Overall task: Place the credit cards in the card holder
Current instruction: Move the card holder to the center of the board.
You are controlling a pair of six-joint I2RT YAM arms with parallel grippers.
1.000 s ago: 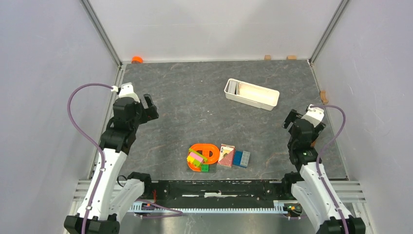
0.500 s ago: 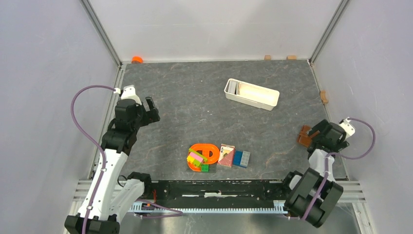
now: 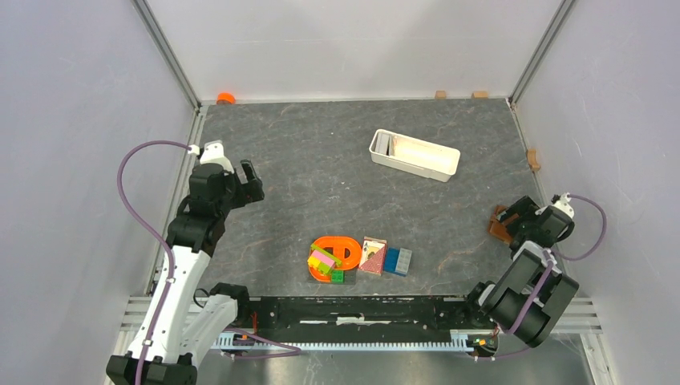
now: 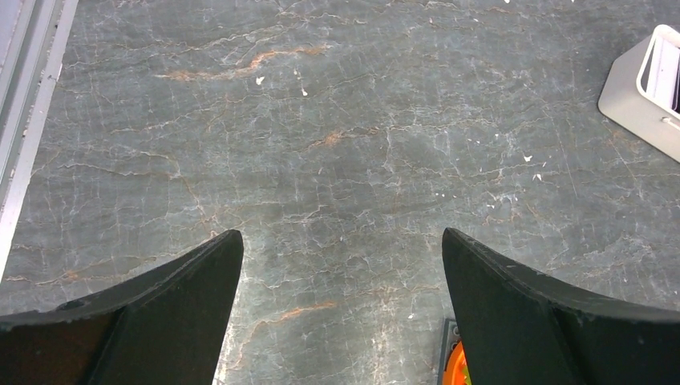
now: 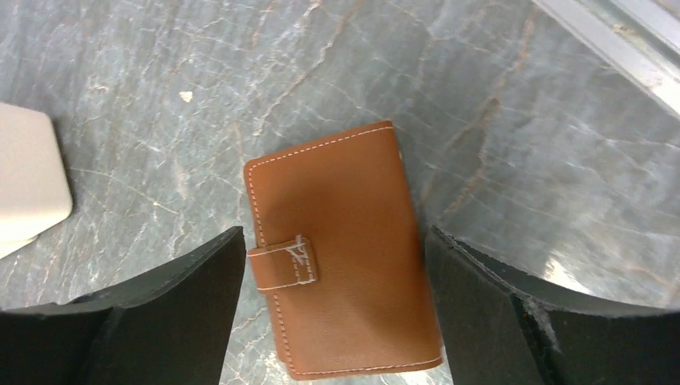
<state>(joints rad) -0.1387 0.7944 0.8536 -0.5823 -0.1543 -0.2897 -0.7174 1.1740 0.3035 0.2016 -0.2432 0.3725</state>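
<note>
The card holder (image 5: 341,257) is a closed brown wallet with a small clasp strap, lying flat on the table near the right edge (image 3: 499,228). My right gripper (image 5: 335,241) hangs low over it, open, one finger on each side of the wallet and not closed on it (image 3: 517,218). Thin greyish flat pieces (image 3: 384,143) that look like the credit cards stand on edge in the left end of a white tray; I cannot tell this for sure. My left gripper (image 4: 342,234) is open over bare table at the left (image 3: 248,181), with nothing between its fingers.
The white oblong tray (image 3: 421,164) sits at the back right. Near the front middle lie an orange ring toy with coloured bricks (image 3: 330,258), a red playing-card pack (image 3: 373,255) and blue blocks (image 3: 398,261). Metal rails edge the table.
My right arm has swung out to the right and dropped low, bringing its open jaws around the wallet, which it had hidden at first. The left arm has barely moved.
</note>
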